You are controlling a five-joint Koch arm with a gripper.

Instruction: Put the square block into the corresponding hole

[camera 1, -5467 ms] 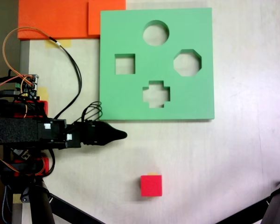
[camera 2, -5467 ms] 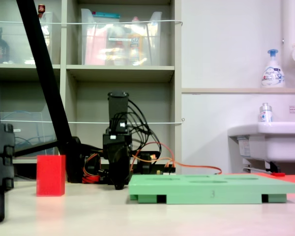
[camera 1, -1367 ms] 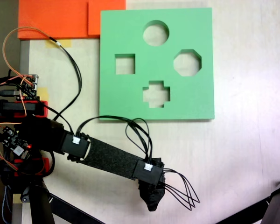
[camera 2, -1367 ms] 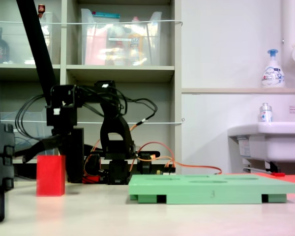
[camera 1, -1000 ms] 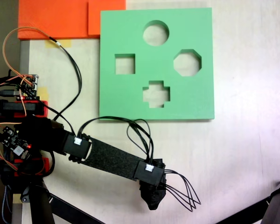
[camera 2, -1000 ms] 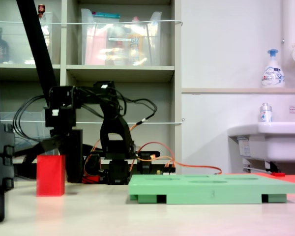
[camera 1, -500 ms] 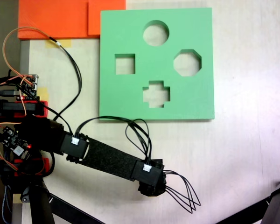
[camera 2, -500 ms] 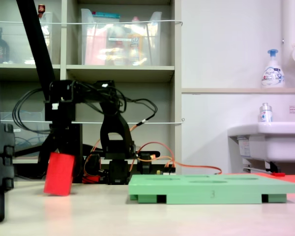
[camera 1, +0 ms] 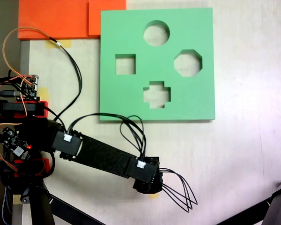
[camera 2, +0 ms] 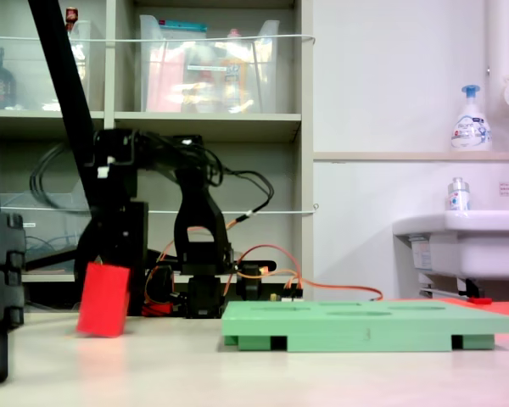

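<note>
- Red foam, the block [camera 2: 103, 299] hangs tilted in the side-on fixed view, its lower corner just off or barely on the counter [camera 2: 254, 373].
- Black fingers of the hand [camera 2: 106, 270] come down on either side of the block's top and grip it; the tips themselves are hidden behind the cube, so how wide they stand can only be read from the block between them.
- From above, the arm [camera 1: 98, 158] reaches out from the left, and its wrist [camera 1: 146, 176] covers the block, with looped black wires [camera 1: 178, 190] fanning off to the right.
- Green board [camera 1: 196, 101] lies flat on the counter, well apart from the block and farther up in the top-down fixed view; in the side-on view it sits to the right of the hand.
- Its square hole [camera 1: 125, 64] is near the board's left edge, with a round hole [camera 1: 156, 33], an octagonal hole [camera 1: 188, 63] and a cross hole [camera 1: 156, 94] around it.
- Orange slabs [camera 1: 61, 18] lie at the top left, touching the board's corner.
- Shelves [camera 2: 204, 127] and a sink [camera 2: 467, 242] stand behind.
</note>
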